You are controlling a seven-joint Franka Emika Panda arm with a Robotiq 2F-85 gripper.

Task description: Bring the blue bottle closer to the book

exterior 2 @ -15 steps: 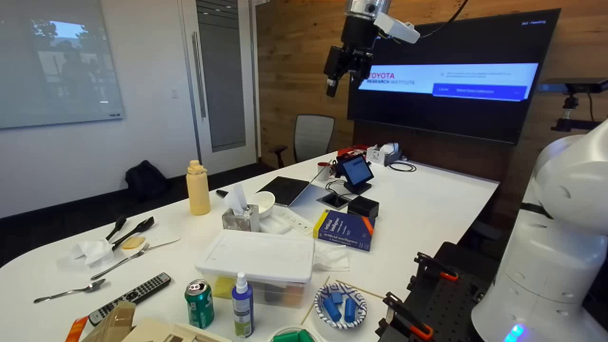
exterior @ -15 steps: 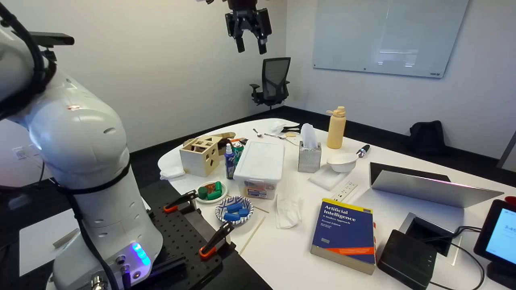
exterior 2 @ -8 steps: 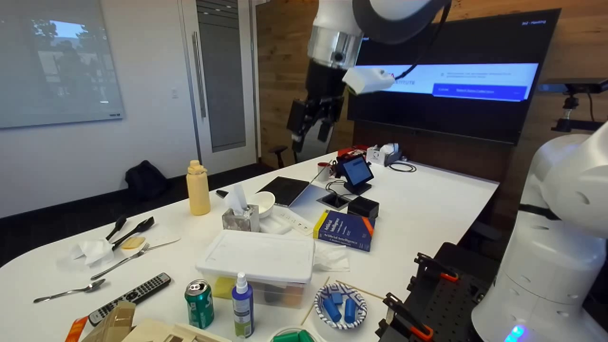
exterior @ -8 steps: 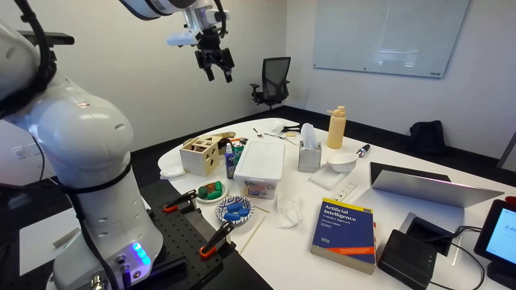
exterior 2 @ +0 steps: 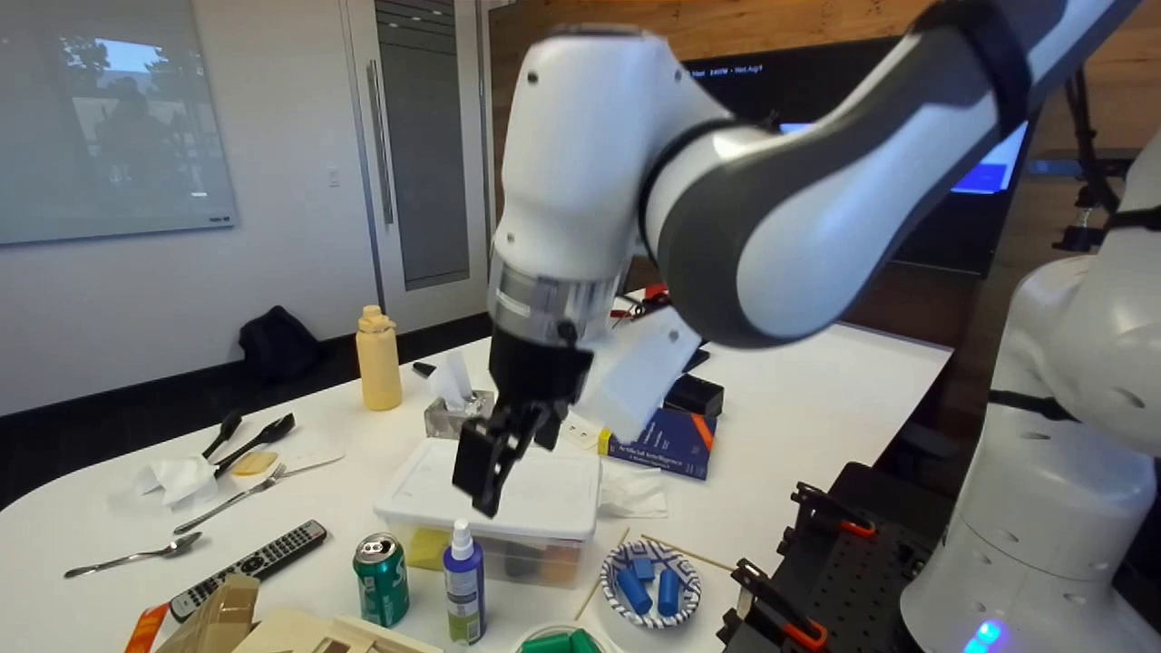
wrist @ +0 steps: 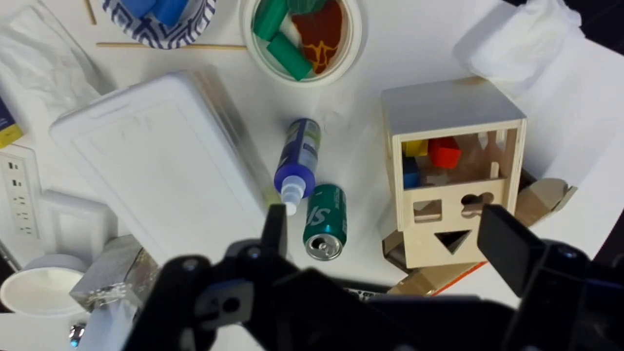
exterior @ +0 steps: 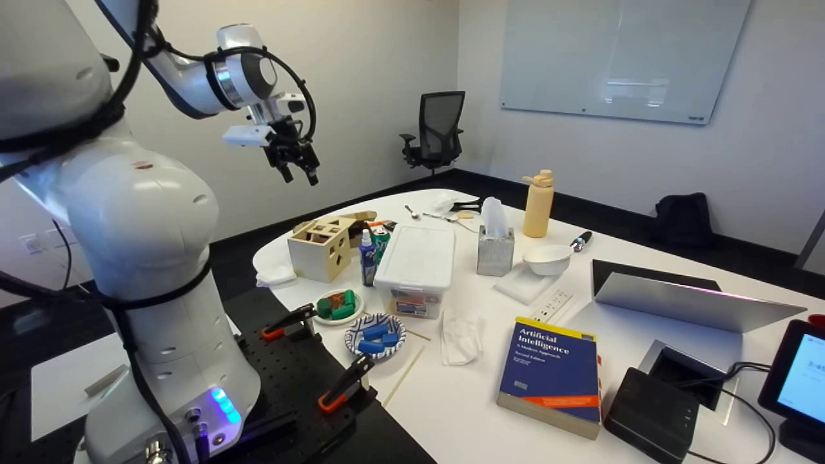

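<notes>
blue-violet and upright, the bottle [exterior 2: 465, 589] stands just beside the green can [exterior 2: 381, 580] and lidded bin [exterior: 416, 258], well apart from the book [exterior: 551, 370]. the gripper [exterior: 301, 178] hangs above the table [exterior: 464, 412], spread wide.

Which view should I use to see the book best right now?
An exterior view: the book lies unobstructed there, its title readable. In an exterior view where the white wrist housing intrudes, part of the cover is hidden. The wrist view catches only a corner, at its left edge.
</notes>
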